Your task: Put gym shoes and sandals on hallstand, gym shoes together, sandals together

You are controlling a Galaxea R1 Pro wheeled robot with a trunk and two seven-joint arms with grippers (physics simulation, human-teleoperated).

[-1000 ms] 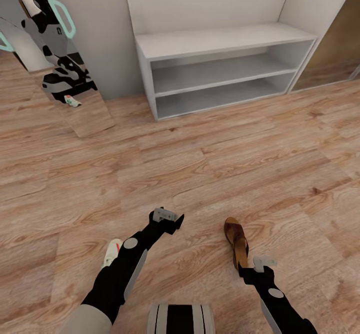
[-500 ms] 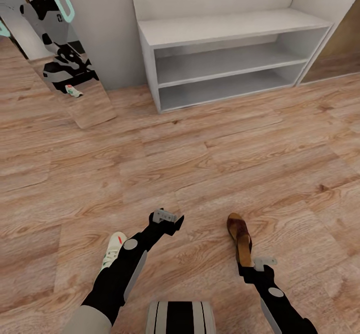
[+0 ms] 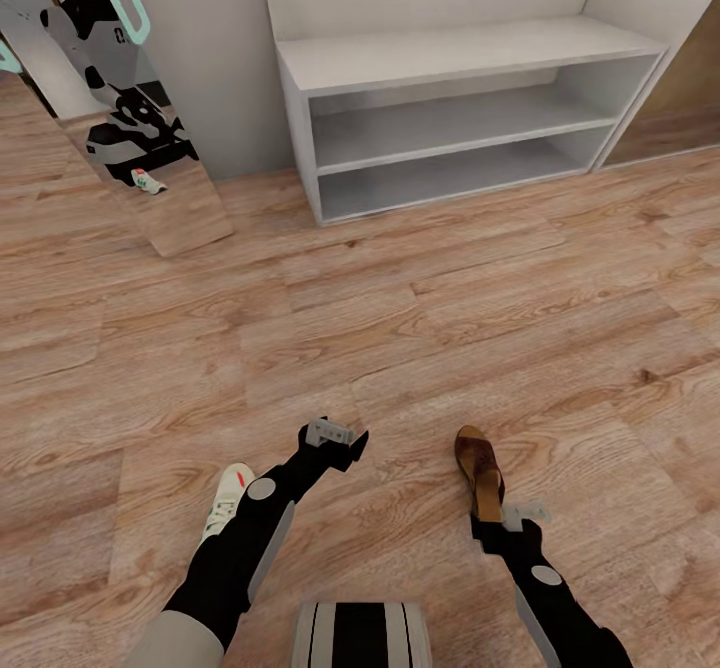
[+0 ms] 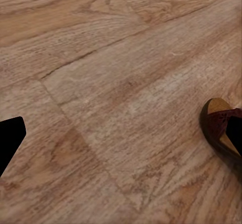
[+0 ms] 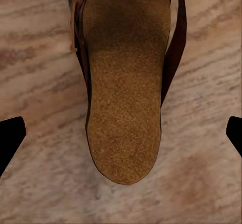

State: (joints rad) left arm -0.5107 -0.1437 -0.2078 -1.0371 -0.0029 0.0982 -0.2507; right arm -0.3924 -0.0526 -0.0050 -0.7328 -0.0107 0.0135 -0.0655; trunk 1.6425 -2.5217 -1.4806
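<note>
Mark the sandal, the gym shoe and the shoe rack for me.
sandal (image 3: 480,468), head view, woven upper.
gym shoe (image 3: 226,503), head view, white toe end.
shoe rack (image 3: 470,50), head view, bench top.

Your arms are black with grey round joint discs, grey-tipped grippers, and a grey, black-striped trunk below

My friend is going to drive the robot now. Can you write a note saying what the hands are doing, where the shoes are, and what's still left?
Right gripper: open, over the heel of a sandal lying on the floor, not gripping.
Left gripper: holds nothing; open or shut unclear.
Gym shoe: on the floor beside the left arm.
Rack: ahead, bare.
Done: nothing is on the rack.
Left: grab this sandal, then the gym shoe, find the other two, and pair them on the rack.
</note>
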